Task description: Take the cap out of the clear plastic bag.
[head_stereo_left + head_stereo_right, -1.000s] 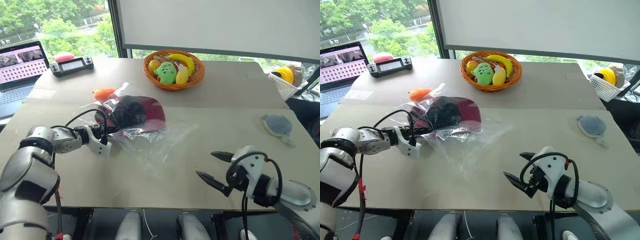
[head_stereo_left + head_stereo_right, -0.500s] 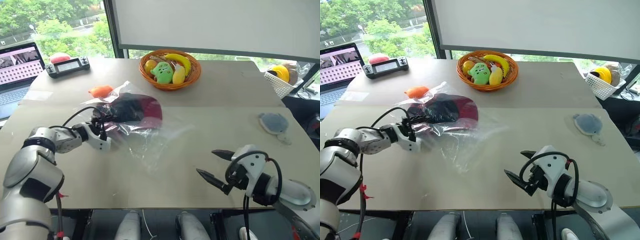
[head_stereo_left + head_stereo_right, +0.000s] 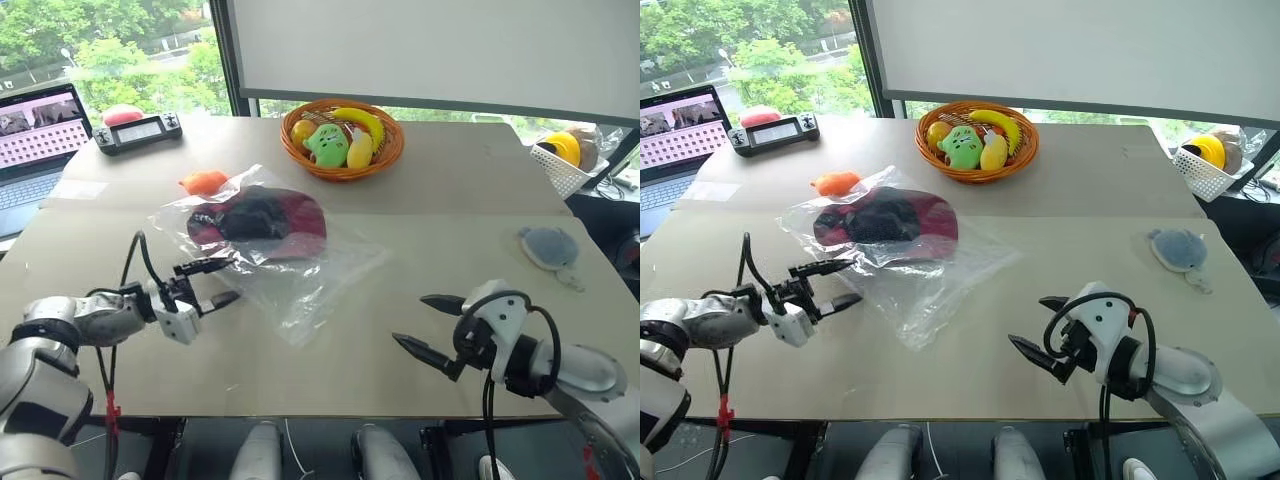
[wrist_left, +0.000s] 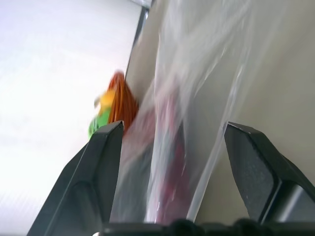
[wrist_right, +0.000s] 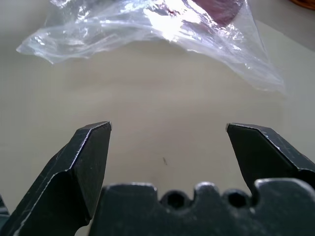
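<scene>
Sitting inside the bag [image 3: 268, 255] in the middle of the counter [image 3: 420, 190], the cap [image 3: 262, 216] is lying with its black crown toward the robot's left and its dark red brim toward the right, so nothing is out yet. The bag is spreading flat around it, a loose clear flap trailing toward the near right, with an orange thing [image 3: 205, 183] just beyond its far left corner and the fruit basket [image 3: 345, 137] well apart behind. The left end effector [image 3: 210, 282] is hovering just off the bag's near left edge, fingers parted and holding nothing, and its wrist view is looking straight along the plastic with the red of the cap showing through. The right end effector [image 3: 428, 322] is waiting wide apart and empty over bare counter, near the flap's tip but not touching it. Judging by this, the step in hand is getting a fresh hold on the bag. Which side the mouth is on I cannot tell. The next move is calling for one end effector pinching plastic only and pinning it down, while the other is reaching through the opening for the brim; the thin film is likely bunching and sliding, so a grip catching cap and bag together is the risk
</scene>
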Tool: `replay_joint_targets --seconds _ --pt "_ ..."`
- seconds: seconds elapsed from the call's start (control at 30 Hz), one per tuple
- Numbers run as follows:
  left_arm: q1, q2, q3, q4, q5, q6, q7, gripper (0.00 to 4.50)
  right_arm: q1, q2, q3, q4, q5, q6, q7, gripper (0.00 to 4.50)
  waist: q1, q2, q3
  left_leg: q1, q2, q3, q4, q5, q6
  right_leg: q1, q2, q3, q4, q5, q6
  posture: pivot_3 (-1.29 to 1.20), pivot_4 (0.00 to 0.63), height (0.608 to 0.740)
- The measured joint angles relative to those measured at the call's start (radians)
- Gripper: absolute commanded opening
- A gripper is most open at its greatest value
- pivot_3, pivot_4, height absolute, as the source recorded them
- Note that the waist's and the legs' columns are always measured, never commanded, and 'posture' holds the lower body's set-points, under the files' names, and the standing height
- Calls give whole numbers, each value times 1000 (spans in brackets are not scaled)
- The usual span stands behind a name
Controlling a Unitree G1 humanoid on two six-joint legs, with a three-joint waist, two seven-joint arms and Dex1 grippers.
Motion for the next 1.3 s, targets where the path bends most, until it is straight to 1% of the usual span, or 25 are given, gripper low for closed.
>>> replay_joint_targets --seconds 0.13,0.27,0.37,0.6,0.63,0.7,0.77,0.8,1.13,1.3 --pt "77 -41 32 -140 -27 39 -76 3423 -25 0 -2 1 2 2 0 4500 -2 0 0 1 0 0 0 0 0 0 0 0 0 0 0 0 150 735" --pt "125 -98 54 -209 -16 101 -129 3423 -22 1 -29 -21 12 20 -20 4500 -2 1 0 1 0 0 0 0 0 0 0 1 0 0 0 0 150 735" --pt "129 -152 59 -235 5 138 -158 3423 2 1 -62 -57 31 36 -35 4500 2 1 0 1 0 0 1 0 0 1 0 0 0 0 0 0 150 735" --pt "128 -217 73 -261 0 160 -213 3423 31 3 -77 -95 41 53 -69 4500 -2 1 -1 1 0 0 2 0 0 2 0 1 1 0 0 0 150 735" --pt "127 -220 75 -261 -2 160 -221 3423 36 3 -78 -102 42 56 -75 4500 -2 1 -1 1 0 0 2 0 0 2 0 1 1 0 0 0 150 735" --pt "126 -220 76 -260 -11 159 -233 3896 45 3 -83 -106 43 61 -82 4500 -2 1 -1 1 0 0 2 0 0 2 0 1 1 0 0 0 150 735" --pt "124 -223 87 -256 -33 150 -245 4174 52 3 -93 -109 43 66 -90 4500 -2 1 -1 1 0 0 3 0 0 2 0 1 1 0 0 0 150 735" --pt "123 -224 91 -255 -40 147 -251 4443 55 3 -95 -112 43 66 -96 4500 -2 1 -1 1 0 0 3 0 0 2 0 1 1 0 0 0 150 735" --pt "128 -228 98 -254 -76 127 -308 4443 58 4 -95 -119 42 66 -113 4500 -3 1 -1 1 0 0 3 0 0 2 0 1 1 0 0 0 150 735" --pt "131 -227 99 -264 -111 123 -364 4443 56 4 -92 -120 42 66 -116 4500 -3 1 -1 1 0 0 3 0 0 2 0 1 1 0 0 0 150 735"
